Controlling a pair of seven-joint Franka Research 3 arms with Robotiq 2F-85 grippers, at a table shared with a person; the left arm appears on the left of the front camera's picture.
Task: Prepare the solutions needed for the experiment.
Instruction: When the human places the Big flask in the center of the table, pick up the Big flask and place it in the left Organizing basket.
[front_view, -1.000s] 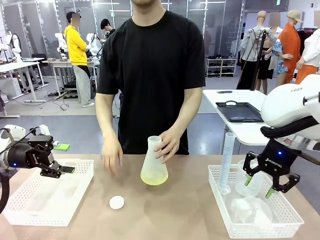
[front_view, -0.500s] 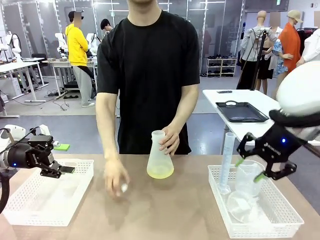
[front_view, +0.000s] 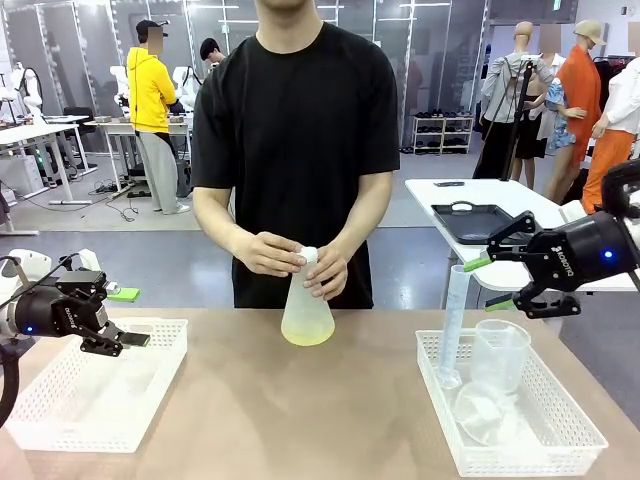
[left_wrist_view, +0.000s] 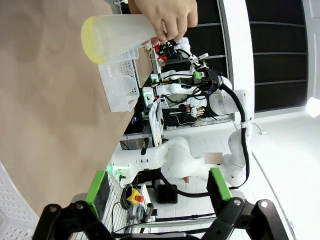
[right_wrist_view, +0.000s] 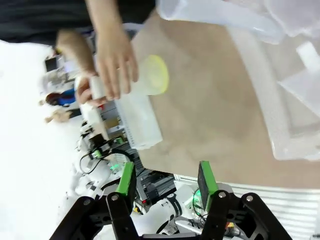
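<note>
A frosted conical flask (front_view: 307, 318) holding a little pale yellow solution stands at the far middle of the table. The person's two hands (front_view: 290, 262) are at its neck. In the left wrist view the flask (left_wrist_view: 116, 34) lies sideways at the top, and in the right wrist view the flask (right_wrist_view: 146, 76) shows its yellow bottom under the hands. My left gripper (front_view: 125, 340) hovers open over the left basket, its green pads (left_wrist_view: 98, 186) wide apart. My right gripper (front_view: 488, 284) hangs open and turned sideways, above the right basket, with nothing between its fingers (right_wrist_view: 206, 179).
A white basket (front_view: 60, 410) sits at the left. The right basket (front_view: 560, 450) holds a tall graduated cylinder (front_view: 455, 320) and a clear beaker (front_view: 498, 355). A black tray (front_view: 480, 225) lies on a separate table behind.
The person picked the small white cap off the table and brought it to the flask's neck. My right gripper rose out of the right basket and turned sideways. The left arm stayed still.
</note>
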